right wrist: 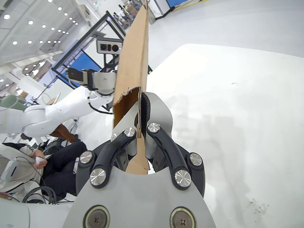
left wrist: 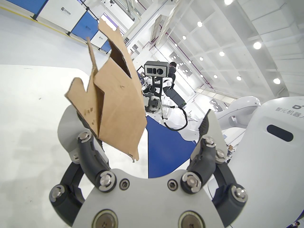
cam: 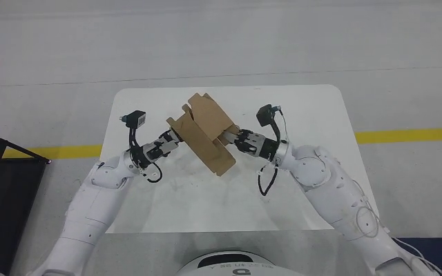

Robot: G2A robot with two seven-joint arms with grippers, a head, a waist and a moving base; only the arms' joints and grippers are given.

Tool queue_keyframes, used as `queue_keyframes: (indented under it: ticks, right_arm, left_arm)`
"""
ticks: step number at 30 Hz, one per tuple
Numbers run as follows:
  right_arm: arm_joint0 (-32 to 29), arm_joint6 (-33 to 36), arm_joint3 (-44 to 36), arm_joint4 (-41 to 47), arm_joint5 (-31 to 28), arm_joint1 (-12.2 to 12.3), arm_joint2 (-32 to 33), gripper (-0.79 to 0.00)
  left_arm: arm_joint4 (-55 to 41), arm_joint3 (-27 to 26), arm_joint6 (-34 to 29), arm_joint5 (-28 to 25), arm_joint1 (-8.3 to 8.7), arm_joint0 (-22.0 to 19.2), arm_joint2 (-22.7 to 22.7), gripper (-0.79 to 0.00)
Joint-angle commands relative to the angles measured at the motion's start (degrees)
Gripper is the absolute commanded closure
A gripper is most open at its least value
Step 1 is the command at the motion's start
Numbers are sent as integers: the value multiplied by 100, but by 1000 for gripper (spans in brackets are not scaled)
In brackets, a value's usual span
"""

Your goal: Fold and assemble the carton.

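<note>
The brown cardboard carton (cam: 207,134) is held up above the white table (cam: 297,200), partly folded, with flaps sticking out. My right gripper (cam: 233,142) is at its right side and is shut on a flap; in the right wrist view the flap (right wrist: 133,60) is pinched between the fingers (right wrist: 154,110). My left gripper (cam: 174,141) is at the carton's left end, open. In the left wrist view the carton (left wrist: 116,100) leans against one finger (left wrist: 68,122), and the other finger (left wrist: 209,129) stands far off it.
The table's front half below the carton is bare. A black frame (cam: 14,179) stands on the floor beside the table's left edge. A yellow floor line (cam: 400,135) runs under the table.
</note>
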Motion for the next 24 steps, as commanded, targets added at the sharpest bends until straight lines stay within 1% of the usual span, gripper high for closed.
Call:
queue_keyframes:
  ticks: [1, 5, 8, 13, 19, 22, 24]
  right_arm:
    - [41, 20, -41, -224, 241, -26, -119, 0]
    - [122, 50, -4, -193, 290, -61, -217, 0]
    - [136, 19, 1, -365, 410, -70, -228, 0]
    - [198, 171, -80, -937, 953, -107, -422, 0]
    - [314, 419, -114, -1271, 1290, -160, -640, 0]
    - [331, 441, -125, -1222, 1243, -178, -676, 0]
    - [313, 420, -104, -987, 985, -176, -623, 0]
  left_arm:
    - [-27, 9, -7, 17, 7, -8, 6, -785]
    - [-38, 18, 0, 37, 11, -17, 40, -785]
    - [-54, 31, 16, 60, 13, -15, 71, -785]
    - [-64, -11, 38, 115, 17, -57, 95, -785]
    - [-47, -108, 85, 176, 25, -67, 98, -785]
    - [14, -90, 105, 193, 28, -62, 103, -785]
    - [48, -56, 134, 200, 30, -56, 101, -785]
